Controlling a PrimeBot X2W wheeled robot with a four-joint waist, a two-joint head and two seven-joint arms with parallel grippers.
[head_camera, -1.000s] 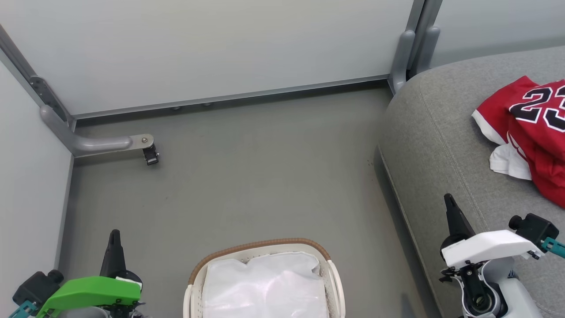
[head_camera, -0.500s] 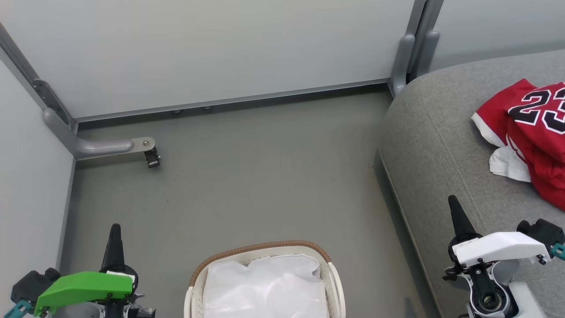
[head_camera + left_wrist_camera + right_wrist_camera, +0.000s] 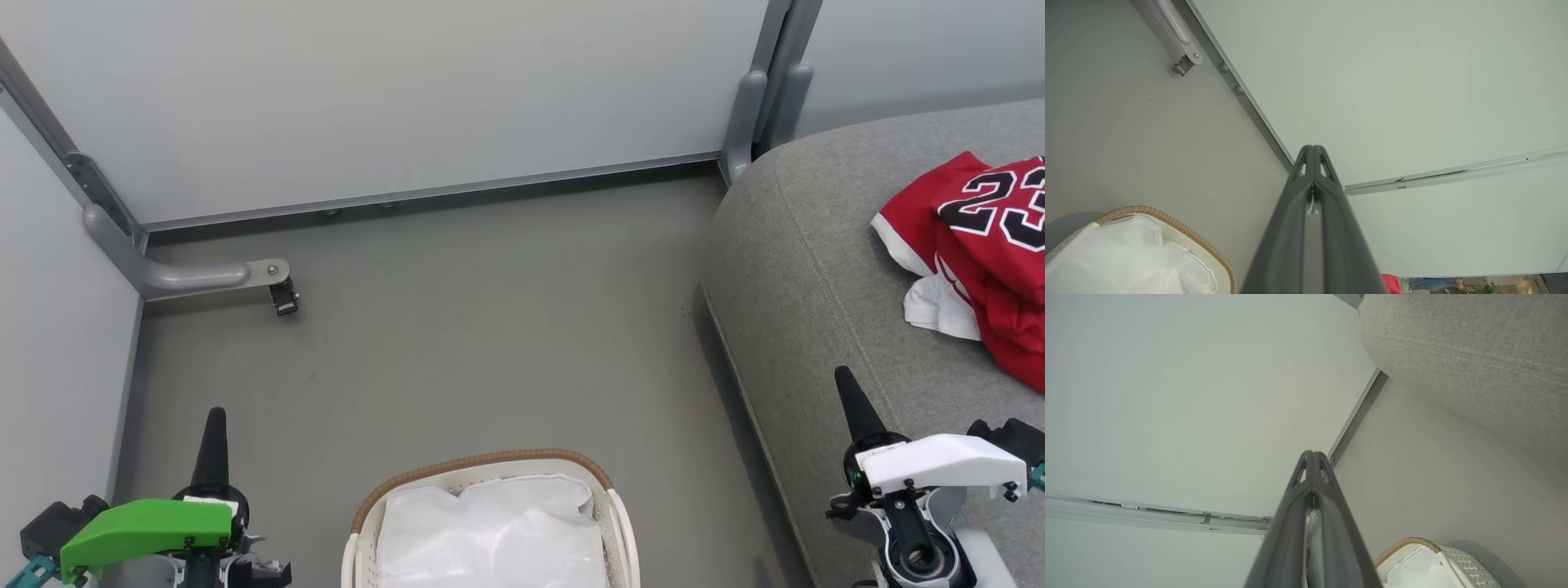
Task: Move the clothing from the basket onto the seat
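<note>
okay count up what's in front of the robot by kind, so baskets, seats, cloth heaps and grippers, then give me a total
Baskets: 1, the basket.
Seats: 1, the seat.
Cloth heaps: 2, the clothing on the seat and the white sheet in the basket.
Grippers: 2, the left gripper and the right gripper, both shut.
Total: 6.

Left gripper [image 3: 214, 418] green-shrouded, right gripper [image 3: 842, 377] white-shrouded; fingers [image 3: 211, 457] black, tapered.
</note>
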